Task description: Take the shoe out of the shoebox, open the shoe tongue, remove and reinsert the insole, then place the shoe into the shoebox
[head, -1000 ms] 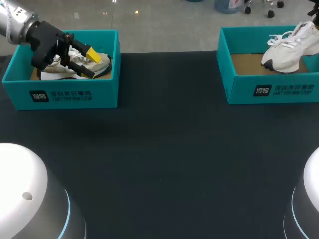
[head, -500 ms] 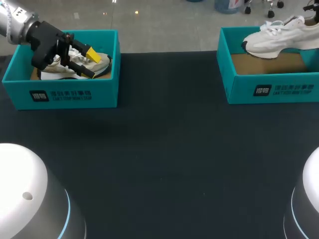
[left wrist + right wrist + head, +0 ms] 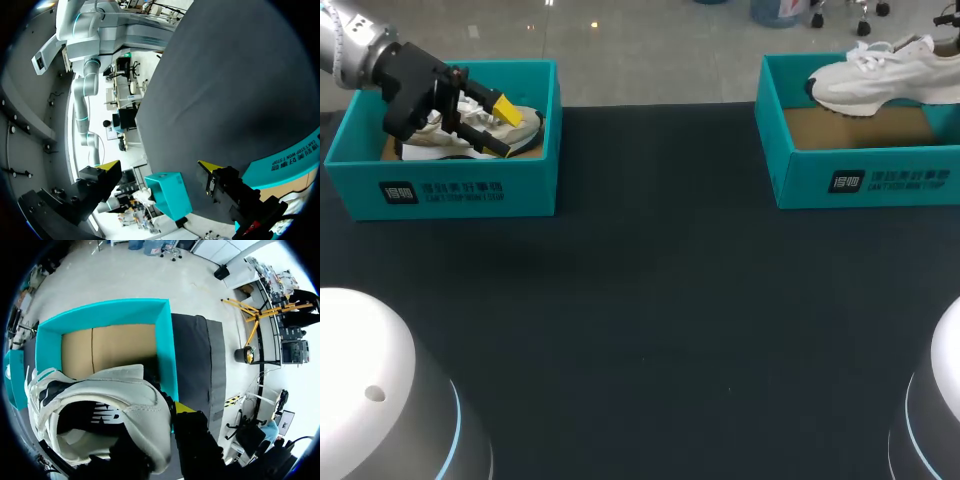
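Right hand (image 3: 162, 427) pinches the heel collar of the white shoe (image 3: 880, 75), one finger inside and one outside. It holds the shoe roughly level in the air above the right shoebox (image 3: 860, 180), toe toward the middle of the table (image 3: 650, 300). At the far left, the left hand (image 3: 500, 128) hangs above the left shoebox (image 3: 450, 190), fingers spread wide over the other shoe (image 3: 430, 148) lying there.

On the table (image 3: 650, 300), the left shoebox (image 3: 450, 190) stood at the far left and the right shoebox (image 3: 860, 180) at the far right, well apart. A sneaker (image 3: 432, 150) lay in the left shoebox beneath the left end effector (image 3: 498, 128). The other sneaker (image 3: 880, 78) hung above the right shoebox, its heel in the right end effector (image 3: 170, 412).
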Controlling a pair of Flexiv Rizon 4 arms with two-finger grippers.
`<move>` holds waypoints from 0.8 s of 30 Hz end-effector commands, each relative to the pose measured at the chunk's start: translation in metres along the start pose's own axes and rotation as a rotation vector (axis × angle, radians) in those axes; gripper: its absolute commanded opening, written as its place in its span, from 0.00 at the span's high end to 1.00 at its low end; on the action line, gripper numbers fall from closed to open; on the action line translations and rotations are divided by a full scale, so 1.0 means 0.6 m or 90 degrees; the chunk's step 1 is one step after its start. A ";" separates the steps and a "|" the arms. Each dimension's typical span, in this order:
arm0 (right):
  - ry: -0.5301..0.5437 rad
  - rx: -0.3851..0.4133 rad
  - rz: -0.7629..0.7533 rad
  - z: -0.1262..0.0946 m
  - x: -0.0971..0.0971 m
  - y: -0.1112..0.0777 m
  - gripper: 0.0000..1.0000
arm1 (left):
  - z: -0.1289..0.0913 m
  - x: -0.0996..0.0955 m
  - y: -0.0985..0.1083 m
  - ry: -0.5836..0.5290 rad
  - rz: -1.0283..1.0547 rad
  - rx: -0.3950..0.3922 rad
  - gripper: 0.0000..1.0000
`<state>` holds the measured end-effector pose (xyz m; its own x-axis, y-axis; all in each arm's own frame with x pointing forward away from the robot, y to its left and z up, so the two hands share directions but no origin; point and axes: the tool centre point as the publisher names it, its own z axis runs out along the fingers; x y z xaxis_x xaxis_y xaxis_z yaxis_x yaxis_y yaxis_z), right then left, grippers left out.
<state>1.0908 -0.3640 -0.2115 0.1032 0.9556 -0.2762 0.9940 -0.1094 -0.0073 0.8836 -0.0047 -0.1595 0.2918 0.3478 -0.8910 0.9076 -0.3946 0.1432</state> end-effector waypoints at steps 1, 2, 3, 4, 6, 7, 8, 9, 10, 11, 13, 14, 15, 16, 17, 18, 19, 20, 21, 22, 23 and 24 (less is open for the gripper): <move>0.024 0.003 0.030 0.010 -0.022 -0.008 1.00 | -0.001 0.000 0.000 0.002 0.000 0.001 0.00; 0.030 0.005 0.039 0.012 -0.024 -0.010 1.00 | -0.001 0.000 0.000 0.002 0.000 0.001 0.00; 0.032 0.004 0.042 0.013 -0.025 -0.012 1.00 | -0.001 0.000 0.000 0.002 0.000 0.001 0.00; 0.034 0.005 0.049 0.015 -0.025 -0.015 1.00 | -0.001 0.000 0.000 0.002 0.000 0.001 0.00; 0.030 0.001 0.055 0.018 -0.024 -0.022 1.00 | -0.001 0.000 0.000 0.002 0.000 0.001 0.00; 0.023 -0.002 0.059 0.020 -0.023 -0.025 1.00 | -0.001 0.000 0.000 0.002 0.000 0.001 0.00; 0.028 0.000 0.058 0.022 -0.021 -0.029 1.00 | -0.001 0.000 0.000 0.002 0.000 0.001 0.00; 0.030 0.001 0.058 0.025 -0.019 -0.033 1.00 | -0.001 0.000 0.000 0.002 0.000 0.001 0.00; 0.023 0.000 0.058 0.028 -0.017 -0.036 1.00 | -0.001 0.000 0.000 0.002 0.000 0.001 0.00; 0.021 -0.001 0.060 0.031 -0.014 -0.038 1.00 | -0.001 0.000 0.000 0.002 0.000 0.001 0.00; 0.014 -0.002 0.065 0.038 -0.012 -0.040 1.00 | -0.001 0.000 0.000 0.002 0.000 0.001 0.00; 0.005 -0.004 0.069 0.042 -0.011 -0.040 1.00 | -0.001 0.000 0.000 0.002 0.000 0.001 0.00; 0.002 -0.006 0.070 0.045 -0.010 -0.041 1.00 | -0.001 0.000 0.000 0.002 0.000 0.001 0.00; -0.003 -0.009 0.072 0.048 -0.010 -0.043 1.00 | -0.001 0.000 0.000 0.002 0.000 0.001 0.00; -0.007 -0.011 0.077 0.052 -0.009 -0.045 1.00 | -0.001 0.000 0.000 0.002 0.000 0.001 0.00; -0.006 -0.016 0.081 0.056 -0.009 -0.047 1.00 | -0.001 0.000 0.000 0.002 0.000 0.001 0.00; -0.006 -0.016 0.083 0.060 -0.008 -0.048 1.00 | -0.001 0.000 0.000 0.002 0.000 0.001 0.00; -0.006 -0.023 0.090 0.065 -0.007 -0.050 1.00 | -0.001 0.000 0.000 0.002 0.000 0.001 0.00; -0.010 -0.026 0.096 0.070 -0.007 -0.051 1.00 | -0.001 0.000 0.000 0.002 0.000 0.001 0.00; -0.012 -0.027 0.097 0.075 -0.006 -0.051 1.00 | -0.001 0.000 0.000 0.002 0.000 0.001 0.00; -0.011 -0.027 0.099 0.080 -0.005 -0.052 1.00 | -0.001 0.000 0.000 0.002 0.000 0.001 0.00; -0.010 -0.028 0.102 0.083 -0.004 -0.052 1.00 | -0.001 0.000 0.000 0.002 0.000 0.001 0.00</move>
<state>1.0648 -0.3773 -0.2526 0.2567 0.9215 -0.2915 0.9660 -0.2545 0.0460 0.8836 -0.0047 -0.1595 0.2918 0.3478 -0.8910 0.9076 -0.3946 0.1432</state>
